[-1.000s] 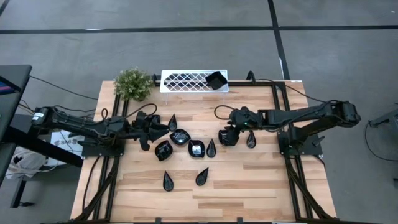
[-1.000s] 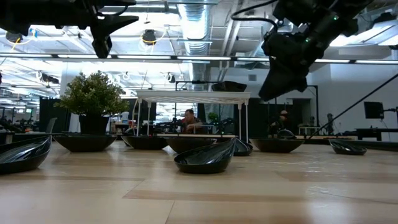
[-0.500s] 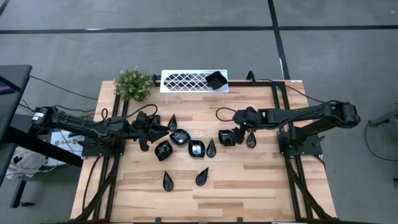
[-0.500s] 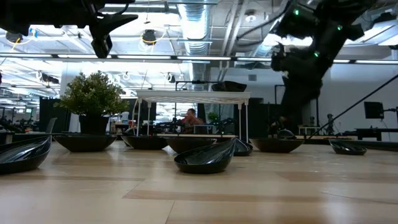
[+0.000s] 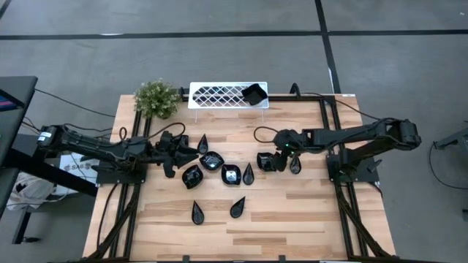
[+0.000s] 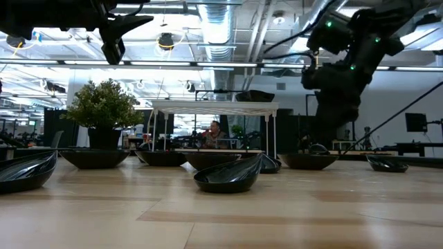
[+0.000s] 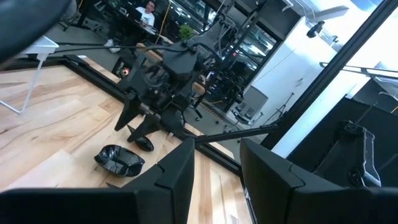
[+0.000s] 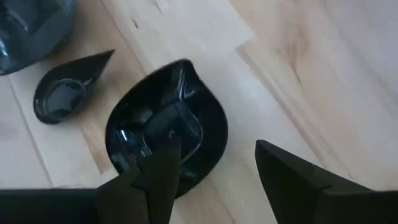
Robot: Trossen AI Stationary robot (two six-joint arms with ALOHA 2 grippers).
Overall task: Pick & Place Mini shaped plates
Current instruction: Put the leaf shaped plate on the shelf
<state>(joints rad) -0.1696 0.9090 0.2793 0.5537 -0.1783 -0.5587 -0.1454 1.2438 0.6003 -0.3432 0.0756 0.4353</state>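
My right gripper (image 8: 211, 171) has its jaws half open, straddling the edge of a wavy-edged black plate (image 8: 166, 132) that lies flat on the table (image 5: 292, 212); one finger hangs over its bowl, and I can't tell whether it touches. A teardrop plate (image 8: 65, 93) lies just beside it at eight o'clock. From above, that plate (image 5: 265, 161) sits right of centre. The other mini plates (image 5: 219, 169) cluster mid-table, and one dish (image 5: 254, 94) rests on the white tray (image 5: 216, 95) at twelve o'clock. My left gripper (image 5: 191, 152) hovers at nine o'clock, fingers parted, empty.
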